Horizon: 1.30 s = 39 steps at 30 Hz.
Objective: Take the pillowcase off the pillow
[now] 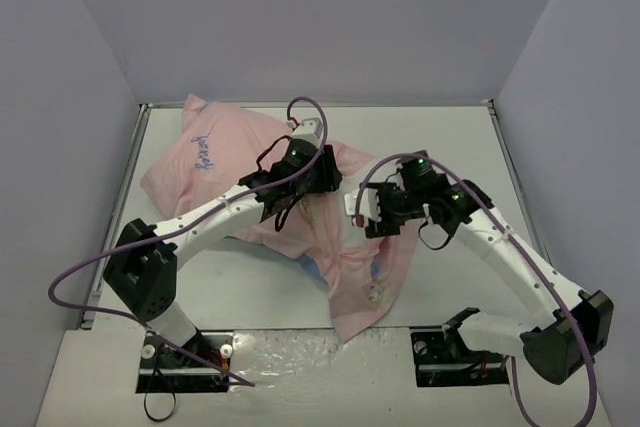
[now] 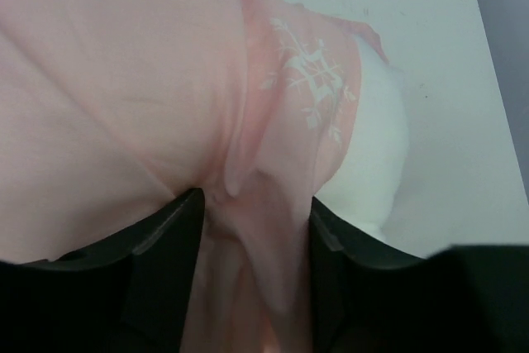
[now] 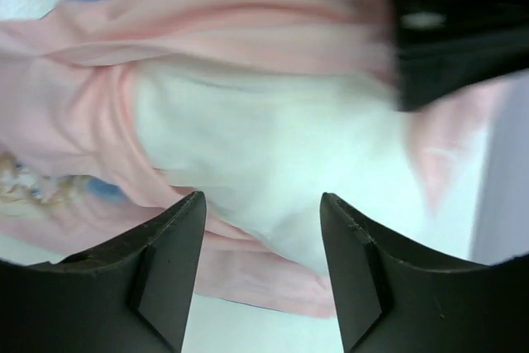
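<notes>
Top external shows, nearest the bases, the empty tail of the one pillowcase (image 1: pixel 365 292) trailing toward 6 o'clock: thin, limp, light (it will bunch and slip, so take the hem at its open mouth). Beyond, the right gripper (image 3: pixel 263 204) hovers with jaws apart before the one pillow (image 3: pixel 273 146), plump and soft, its white end bared, while the left gripper (image 2: pixel 254 204) has a pink fold between its jaws, though whether it pinches I cannot tell. Farthest, at 10 o'clock, lies the stuffed bulk.
</notes>
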Motion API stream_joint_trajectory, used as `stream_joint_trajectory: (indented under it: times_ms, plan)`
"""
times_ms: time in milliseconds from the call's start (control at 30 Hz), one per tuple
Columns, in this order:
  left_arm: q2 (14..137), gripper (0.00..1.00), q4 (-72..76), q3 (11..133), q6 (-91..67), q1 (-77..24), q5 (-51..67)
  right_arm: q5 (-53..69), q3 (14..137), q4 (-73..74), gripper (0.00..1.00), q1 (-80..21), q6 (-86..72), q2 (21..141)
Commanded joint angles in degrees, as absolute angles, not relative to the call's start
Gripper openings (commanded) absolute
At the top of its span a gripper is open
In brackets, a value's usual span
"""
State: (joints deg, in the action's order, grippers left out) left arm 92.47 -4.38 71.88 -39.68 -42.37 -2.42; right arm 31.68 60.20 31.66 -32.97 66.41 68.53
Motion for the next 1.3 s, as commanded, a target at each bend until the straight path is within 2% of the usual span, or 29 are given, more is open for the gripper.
stream_joint_trajectory:
  times_ms: [0, 167, 333, 467, 600, 733, 1000, 1100, 1267]
  plan:
    - [88.16, 0.50, -8.17, 76.02, -34.64, -41.48, -4.83, 39.97, 65.21, 36.21, 0.54, -26.05, 63.38, 65.48]
    - [83.68, 0.64, -8.52, 77.87, -29.29, -42.71, -4.13, 44.82, 62.50, 31.67, 0.53, -15.49, 51.20, 65.31]
    - [80.07, 0.71, -10.89, 78.84, -24.62, -46.92, -3.95, 45.17, 59.59, 24.70, 0.57, -8.28, 31.85, 67.23]
    - [78.49, 0.74, -13.44, 78.93, -21.10, -54.39, -9.29, 52.18, 58.80, 19.44, 0.68, -5.02, 13.66, 71.26]
    - [76.91, 0.75, -12.75, 74.54, -23.28, -66.40, -18.35, 46.94, 58.62, 13.81, 0.80, -3.61, -13.46, 74.09]
    - [76.46, 0.75, -8.36, 68.39, -27.50, -74.96, -29.86, 37.19, 56.78, 12.57, 1.00, -3.34, -27.67, 71.72]
    - [79.89, 0.75, -6.05, 61.26, -34.09, -81.29, -40.58, 38.67, 50.89, 5.10, 0.96, -3.43, -33.05, 74.08]
    - [80.60, 0.75, -10.89, 61.00, -40.50, -84.89, -45.16, 39.46, 51.41, 3.43, 0.95, -3.69, -33.49, 77.25]
    - [80.86, 0.75, -8.27, 54.50, -52.63, -88.50, -47.82, 39.03, 51.94, 0.61, 0.90, -5.45, -35.42, 80.94]
